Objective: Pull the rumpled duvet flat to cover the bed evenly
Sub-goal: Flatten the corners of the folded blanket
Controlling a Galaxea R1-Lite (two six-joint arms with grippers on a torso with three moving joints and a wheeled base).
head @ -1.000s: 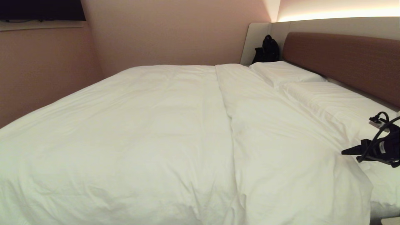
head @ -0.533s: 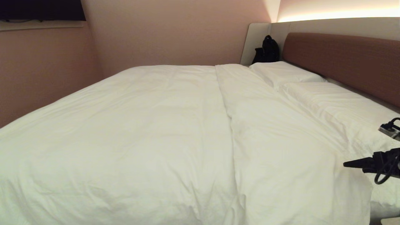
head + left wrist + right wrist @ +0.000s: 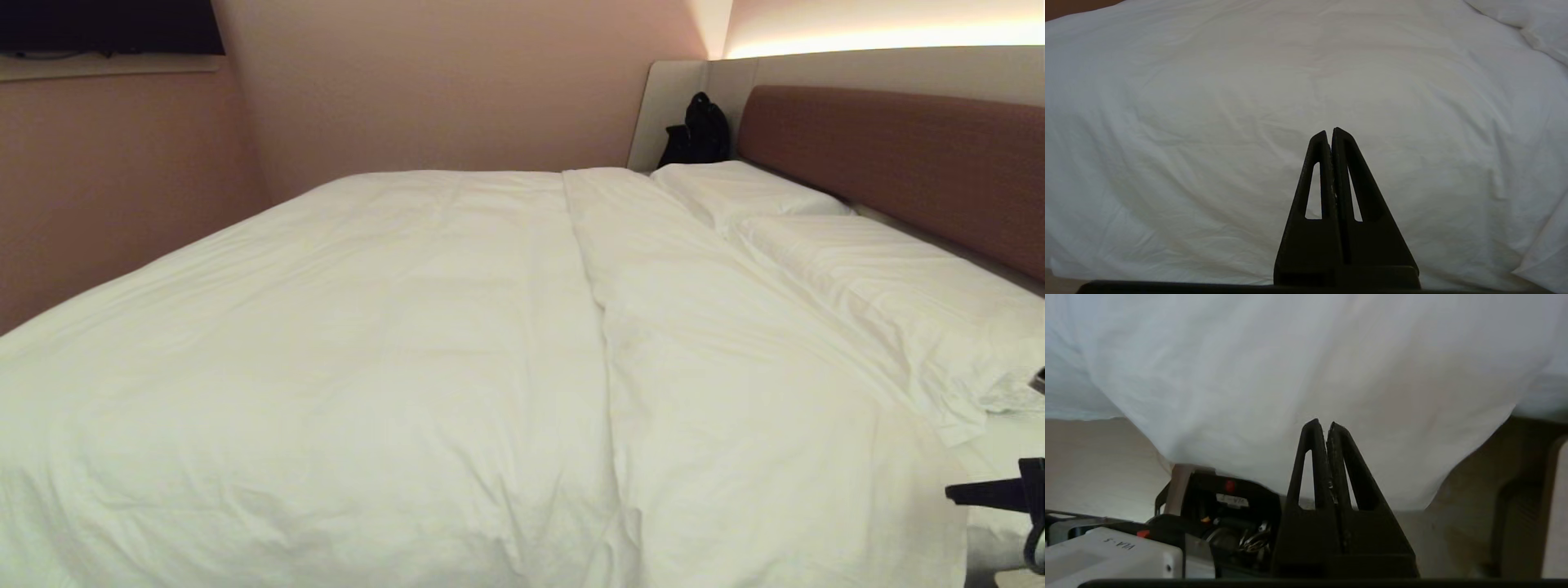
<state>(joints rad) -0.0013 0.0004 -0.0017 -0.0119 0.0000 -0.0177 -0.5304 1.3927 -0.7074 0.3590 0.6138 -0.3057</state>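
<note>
The duvet (image 3: 457, 351) lies across the bed (image 3: 1000, 433), filling the frame's centre. The right gripper (image 3: 951, 493), lower right, is closed on nothing beside the duvet's hanging corner. The left gripper (image 3: 1329, 131) is closed, empty. Verify even overhang; regrip only remaining bunches.

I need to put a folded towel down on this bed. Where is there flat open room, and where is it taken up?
The widest free patch is the smoothed duvet, between the wall-side edge and its folded seam. Right of the seam a narrower strip runs up to the pillows. Those fill the headboard side, with a black bag in the far corner. The shut right gripper occupies the near right corner.
</note>
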